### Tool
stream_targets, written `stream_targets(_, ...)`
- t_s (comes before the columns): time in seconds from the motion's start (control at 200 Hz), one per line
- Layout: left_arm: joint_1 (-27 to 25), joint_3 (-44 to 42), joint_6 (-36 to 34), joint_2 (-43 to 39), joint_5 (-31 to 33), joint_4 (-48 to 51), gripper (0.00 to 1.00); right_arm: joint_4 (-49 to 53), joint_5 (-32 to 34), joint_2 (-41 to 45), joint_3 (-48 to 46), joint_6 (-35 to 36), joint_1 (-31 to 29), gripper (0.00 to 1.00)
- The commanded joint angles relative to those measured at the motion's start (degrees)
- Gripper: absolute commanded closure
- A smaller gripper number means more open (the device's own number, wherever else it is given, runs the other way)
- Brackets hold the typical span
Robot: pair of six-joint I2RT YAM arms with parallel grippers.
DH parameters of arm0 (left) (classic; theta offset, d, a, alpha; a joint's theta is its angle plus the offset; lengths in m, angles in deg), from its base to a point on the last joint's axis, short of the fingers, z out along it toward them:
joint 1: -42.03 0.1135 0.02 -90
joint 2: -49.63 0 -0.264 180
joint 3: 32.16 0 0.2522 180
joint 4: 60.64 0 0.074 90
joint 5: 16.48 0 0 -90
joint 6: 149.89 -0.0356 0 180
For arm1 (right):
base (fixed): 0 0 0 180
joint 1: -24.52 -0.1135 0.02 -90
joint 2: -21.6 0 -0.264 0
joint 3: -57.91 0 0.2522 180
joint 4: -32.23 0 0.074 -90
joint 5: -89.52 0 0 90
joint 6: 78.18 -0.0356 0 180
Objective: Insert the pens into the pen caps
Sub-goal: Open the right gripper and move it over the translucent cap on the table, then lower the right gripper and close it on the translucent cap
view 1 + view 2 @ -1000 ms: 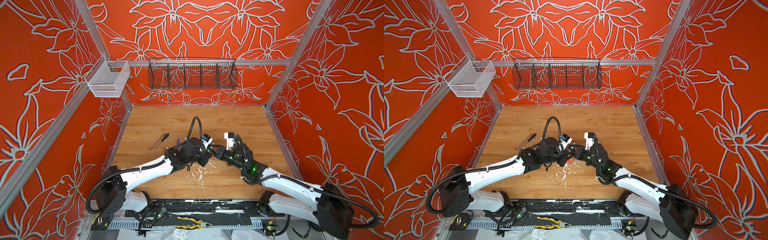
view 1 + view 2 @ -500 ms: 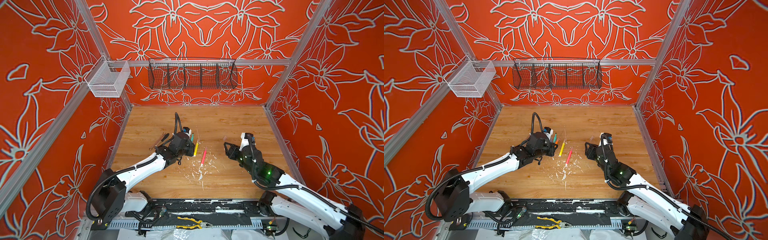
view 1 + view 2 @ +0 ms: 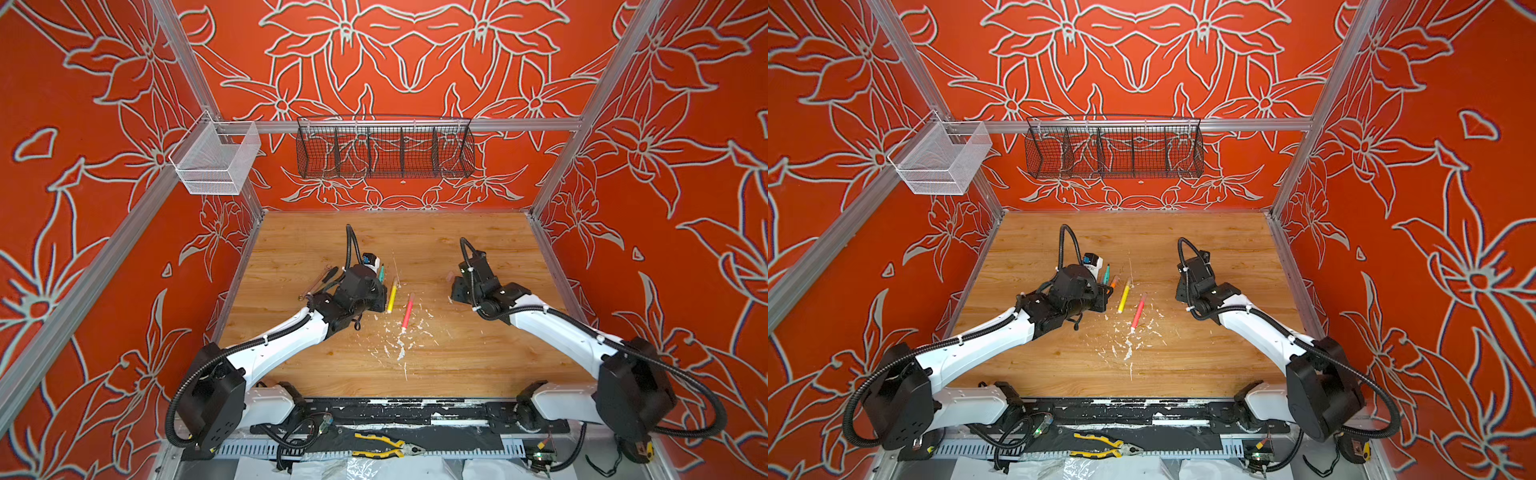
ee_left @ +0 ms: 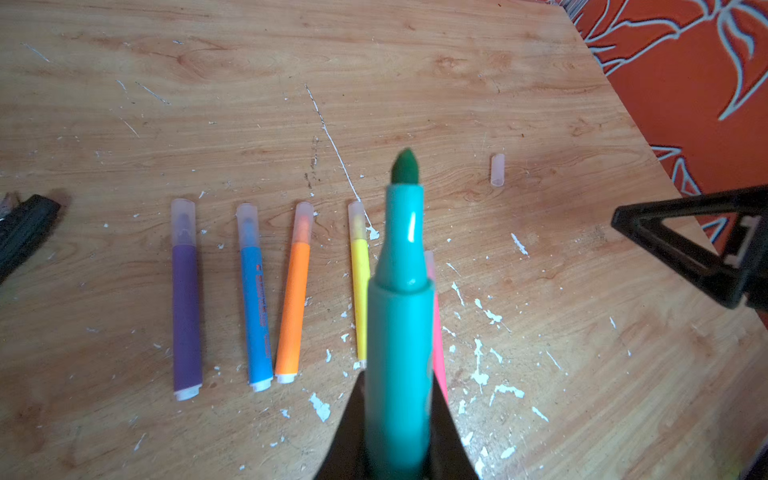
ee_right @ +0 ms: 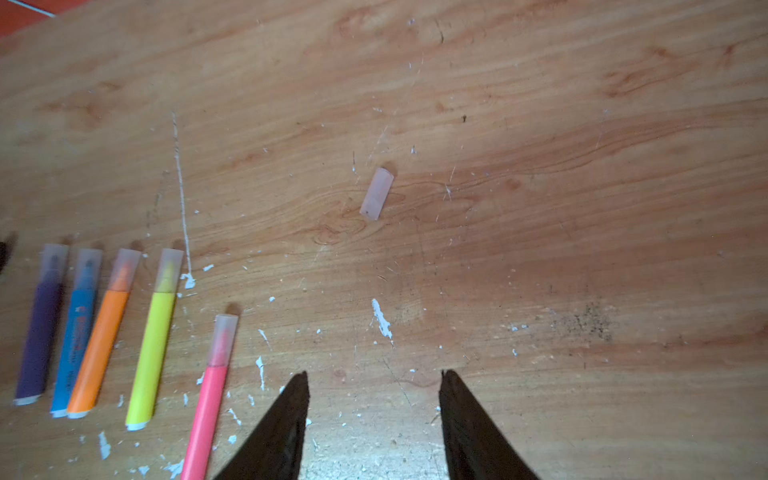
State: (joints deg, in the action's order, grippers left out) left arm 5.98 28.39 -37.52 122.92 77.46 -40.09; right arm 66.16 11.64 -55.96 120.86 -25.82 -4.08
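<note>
Capping the last one: green pen [image 4: 399,291] pinched in left pincer [image 4: 398,382]. Next, probably lower spread right pincer [image 5: 374,372] over loose cap [image 5: 376,193] and pinch.

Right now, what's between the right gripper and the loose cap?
No object. In the right wrist view, only bare tabletop and one white fleck lie between the open right gripper and the loose cap.
</note>
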Motion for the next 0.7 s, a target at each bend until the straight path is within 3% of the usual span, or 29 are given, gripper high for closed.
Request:
stream_targets(0.0, 0.01, -0.49, 0.08, -1.58, 0.5, -0.43, 1.0, 1.91, -2.46, -2.28, 1.92, 1.17, 0.74, 0.47)
stream_targets(0.335, 0.02, -0.99, -0.45, -2.28, 0.45, -0.85, 1.0, -1.65, -5.81, -18.24, 10.13, 3.71, 4.79, 0.44)
stream_targets(0.45, 0.01, -1.08, -0.75, -3.1, 0.87, -0.63, 1.0, 2.93, -10.21, -28.87, 19.85, 5.01, 6.61, 0.53)
stream_targets(0.555, 0.02, -1.34, -0.92, -3.86, 0.75, -0.78, 1.0, 6.73, -8.21, -34.61, 26.57, 5.67, 7.24, 0.56)
stream_targets(0.696, 0.02, -1.78, -0.8, -4.56, 0.55, -1.07, 1.0, 7.08, -7.26, -36.99, 28.5, 5.74, 8.1, 0.54)
